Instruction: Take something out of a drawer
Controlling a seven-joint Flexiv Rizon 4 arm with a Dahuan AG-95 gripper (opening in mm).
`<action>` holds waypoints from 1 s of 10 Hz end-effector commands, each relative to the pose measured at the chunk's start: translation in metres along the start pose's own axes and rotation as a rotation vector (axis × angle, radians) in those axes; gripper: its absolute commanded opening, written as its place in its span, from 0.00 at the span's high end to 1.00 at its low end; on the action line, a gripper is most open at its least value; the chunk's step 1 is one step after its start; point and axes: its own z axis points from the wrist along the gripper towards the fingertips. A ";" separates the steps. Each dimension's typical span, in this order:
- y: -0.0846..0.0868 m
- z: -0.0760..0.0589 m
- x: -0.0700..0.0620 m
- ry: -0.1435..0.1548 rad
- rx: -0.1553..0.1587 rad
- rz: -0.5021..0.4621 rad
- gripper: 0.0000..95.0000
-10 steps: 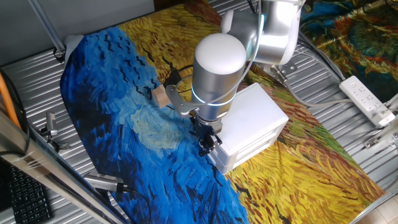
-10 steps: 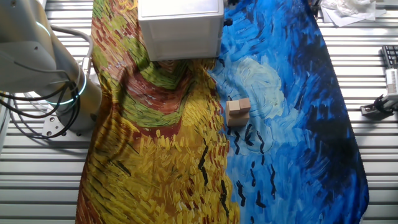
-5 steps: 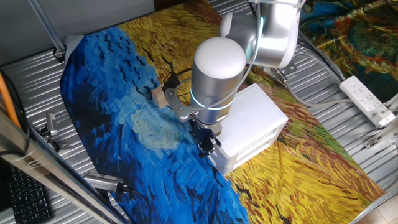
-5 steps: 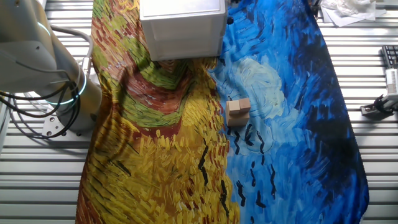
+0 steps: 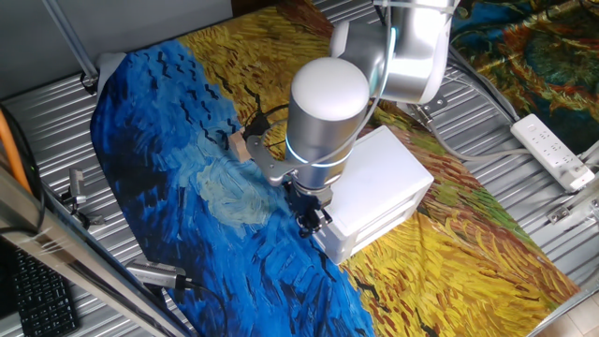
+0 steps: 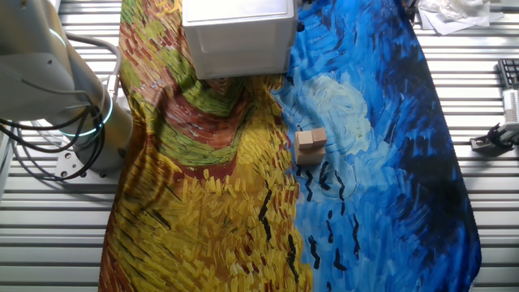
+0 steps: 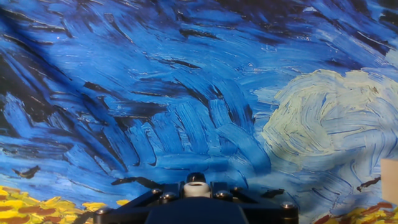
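The white cabinet stands on the painted cloth; it also shows at the top of the other fixed view. Its drawer front faces the blue part of the cloth and is mostly hidden by my hand. My gripper is at that front. In the hand view the small round white knob sits between my dark fingers, which are closed around it. What is inside the drawer is hidden.
A small wooden block lies on the cloth behind my arm, also in the other fixed view. A power strip lies at the right, a keyboard at the lower left. My arm's base stands beside the cloth.
My arm has shifted slightly toward the blue side with the knob in the gripper. The cabinet moved a little with it one second ago, then stayed still.
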 end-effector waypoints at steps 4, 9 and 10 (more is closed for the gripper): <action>-0.001 0.001 -0.006 0.006 -0.003 0.002 1.00; 0.001 0.006 -0.014 0.006 -0.001 0.002 1.00; 0.001 0.010 -0.014 0.003 0.001 0.004 1.00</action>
